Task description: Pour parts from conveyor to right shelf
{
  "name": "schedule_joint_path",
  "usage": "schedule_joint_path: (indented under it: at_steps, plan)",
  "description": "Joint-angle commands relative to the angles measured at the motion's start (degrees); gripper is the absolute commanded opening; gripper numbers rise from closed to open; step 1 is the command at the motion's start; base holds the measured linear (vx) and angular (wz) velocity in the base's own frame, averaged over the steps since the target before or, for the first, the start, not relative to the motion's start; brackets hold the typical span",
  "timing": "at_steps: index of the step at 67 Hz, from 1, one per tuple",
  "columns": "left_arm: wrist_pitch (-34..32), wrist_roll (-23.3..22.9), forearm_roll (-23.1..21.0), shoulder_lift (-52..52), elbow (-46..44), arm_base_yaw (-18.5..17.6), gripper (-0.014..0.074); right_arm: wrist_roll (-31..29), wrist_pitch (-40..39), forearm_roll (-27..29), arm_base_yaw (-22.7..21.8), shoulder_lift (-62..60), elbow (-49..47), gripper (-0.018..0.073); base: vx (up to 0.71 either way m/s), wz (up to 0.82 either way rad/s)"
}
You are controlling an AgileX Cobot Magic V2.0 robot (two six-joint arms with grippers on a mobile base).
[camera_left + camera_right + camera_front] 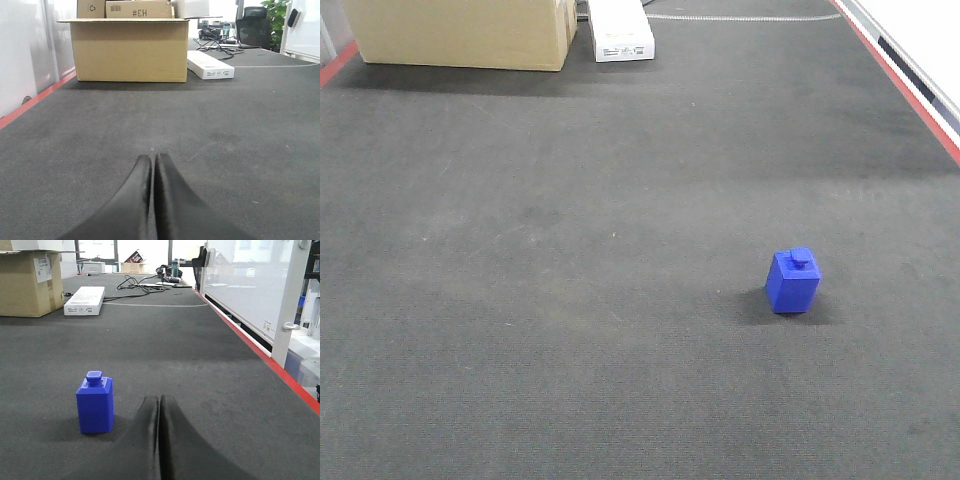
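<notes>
With my left claw point(152, 160) and right claw point(159, 401) both pressed together and empty, the blue block point(95, 406) stands upright on the conveyor point(570, 330) just beside the right one, and I judge it light, rigid and slick, best pinched across its flat sides.

A small blue plastic block point(793, 281) stands on the dark grey felt belt point(570, 250), right of centre; a brown cardboard box point(460, 35) sits far behind.

Open cardboard box point(130, 50), flat white carton point(210, 65) just beside it
</notes>
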Motion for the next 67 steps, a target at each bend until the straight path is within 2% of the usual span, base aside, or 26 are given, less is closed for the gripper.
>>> schedule_joint_path:
  at_steps: [1, 43, 53, 67]
  plan:
    - [-4.1, -0.4, -0.4, -0.2, -1.5, 0.1, -0.0006, -0.2, -4.1, -0.2, -0.4, -0.4, 0.5, -0.0009, 0.0, 0.0]
    - [-4.1, -0.4, -0.4, -0.2, -1.5, 0.1, -0.0006, -0.2, -5.0, -0.1, -0.5, -0.4, 0.5, -0.0009, 0.0, 0.0]
    - [-4.1, -0.4, -0.4, -0.2, -1.5, 0.1, -0.0006, 3.8, -7.5, 3.8, -0.5, -0.4, 0.1, -0.0009, 0.0, 0.0]
    - [-4.1, -0.4, -0.4, -0.2, -1.5, 0.1, -0.0006, 2.7, -4.4, 3.2, -0.5, 0.3, -5.6, -0.0009, 0.0, 0.0]
